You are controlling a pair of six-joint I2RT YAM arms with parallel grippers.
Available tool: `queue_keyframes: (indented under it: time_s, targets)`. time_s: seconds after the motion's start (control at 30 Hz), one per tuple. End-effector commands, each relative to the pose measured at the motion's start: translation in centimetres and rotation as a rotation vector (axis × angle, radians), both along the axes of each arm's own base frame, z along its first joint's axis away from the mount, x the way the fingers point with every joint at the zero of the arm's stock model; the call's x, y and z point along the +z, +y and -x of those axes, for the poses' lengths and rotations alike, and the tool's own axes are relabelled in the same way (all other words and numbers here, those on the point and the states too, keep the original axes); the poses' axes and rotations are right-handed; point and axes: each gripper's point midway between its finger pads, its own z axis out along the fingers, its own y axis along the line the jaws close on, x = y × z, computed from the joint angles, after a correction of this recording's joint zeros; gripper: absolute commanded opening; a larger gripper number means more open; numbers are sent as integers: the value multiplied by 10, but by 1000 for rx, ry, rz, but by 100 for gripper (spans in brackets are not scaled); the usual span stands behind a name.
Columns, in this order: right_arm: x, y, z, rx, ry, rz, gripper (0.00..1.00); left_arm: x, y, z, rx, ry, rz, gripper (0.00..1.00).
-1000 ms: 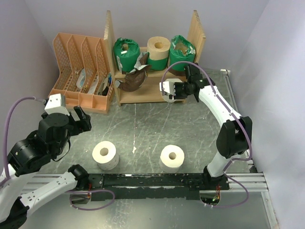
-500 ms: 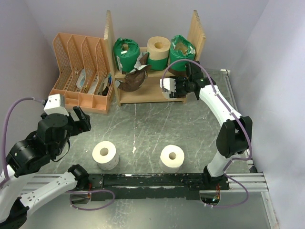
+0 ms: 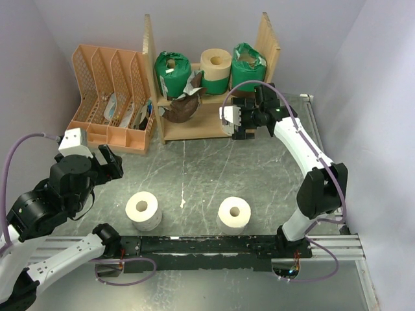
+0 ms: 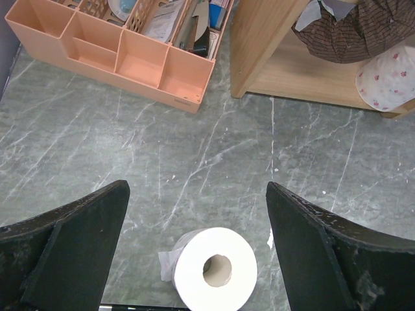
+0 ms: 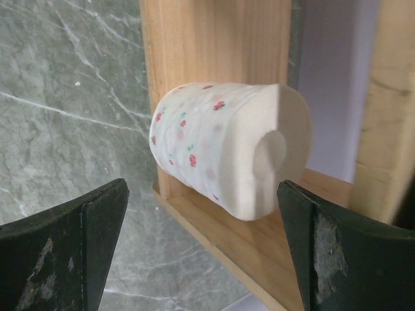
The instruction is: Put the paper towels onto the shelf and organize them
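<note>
Plainly, the right tool (image 5: 202, 246) gapes empty facing a flowered roll (image 5: 214, 149) on the shelf (image 5: 214, 39); the left tool (image 4: 194, 253) gapes too.

Grey marble tbl (image 3: 207, 168), 2 white rolls (image 3: 142, 210) near front, orange rack (image 3: 110, 97) + wood shelf (image 3: 194, 128) at back

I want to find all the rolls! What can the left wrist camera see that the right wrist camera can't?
Only the left wrist view: the orange file rack, a plain white roll standing on the table, and a brown crinkly bundle on the shelf.

Only the right wrist view: the flat end and core of the flowered roll, and the pale purple wall behind.

Both: the flowered roll on the shelf's lower board, the marbled table, and dark fingers spread wide; the left gripper and right gripper hold nothing.
</note>
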Motion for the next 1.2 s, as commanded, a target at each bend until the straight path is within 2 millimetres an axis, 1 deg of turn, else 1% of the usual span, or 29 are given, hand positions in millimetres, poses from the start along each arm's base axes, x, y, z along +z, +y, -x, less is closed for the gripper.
queue_keyframes:
  time_s: [0.0, 0.07, 0.13, 0.17, 0.23, 0.27, 0.3, 0.37, 0.43, 0.5, 0.57, 0.63, 0.67, 0.73, 0.8, 0.87, 0.93, 1.0, 1.1, 1.17]
  targets:
    - [47, -3, -3, -3, -152, -38, 100, 2, 1, 0, 1, -13, -3, 98]
    - [56, -7, 5, -9, -163, -39, 100, 2, 0, 0, -1, -14, -1, 98]
    - [65, -9, 23, 2, -146, -45, 100, 3, 0, -1, -3, -13, -1, 98]
    - [67, -10, 38, 24, -123, -37, 100, 3, 0, -1, -3, -14, 0, 98]
    - [77, -9, 68, 76, -89, -27, 100, 4, 0, -1, -3, -13, -1, 98]
    - [85, -9, 90, 104, -77, -37, 100, 4, 0, -1, -2, -12, -3, 98]
    - [89, -9, 110, 142, -59, -35, 100, 5, 0, -1, -4, -12, -5, 98]
    - [85, -14, 153, 206, 30, -16, 100, 6, 1, -1, -1, -11, -8, 98]
    - [80, -20, 191, 252, 127, 0, 100, 7, 0, -1, 0, -12, -7, 98]
    - [75, -22, 215, 209, 182, -28, 100, 7, 0, -2, 0, -10, -10, 98]
    - [69, -25, 233, 206, 187, -15, 100, 7, 0, -3, 6, -4, -19, 98]
    - [61, -20, 247, 213, 223, -5, 100, 7, 0, -4, 11, 1, -24, 98]
    - [57, -14, 256, 232, 255, -11, 100, 7, 0, -5, 14, 4, -28, 98]
    - [54, 7, 281, 305, 331, -53, 100, 9, 1, -5, 20, 7, -35, 98]
    - [61, 21, 300, 353, 399, -139, 100, 11, 3, -5, 29, 8, -35, 98]
    - [61, 29, 318, 378, 483, -193, 100, 13, 5, -3, 38, 6, -25, 98]
    - [57, 31, 333, 407, 520, -196, 100, 15, 7, -2, 47, 2, -12, 98]
    - [43, 28, 343, 431, 525, -141, 99, 14, 8, -1, 53, 0, -4, 98]
    - [9, 16, 353, 453, 534, -2, 95, 12, 7, -1, 59, 8, -2, 98]
    - [-8, 10, 357, 485, 520, 77, 93, 9, 6, -3, 64, 19, -4, 98]
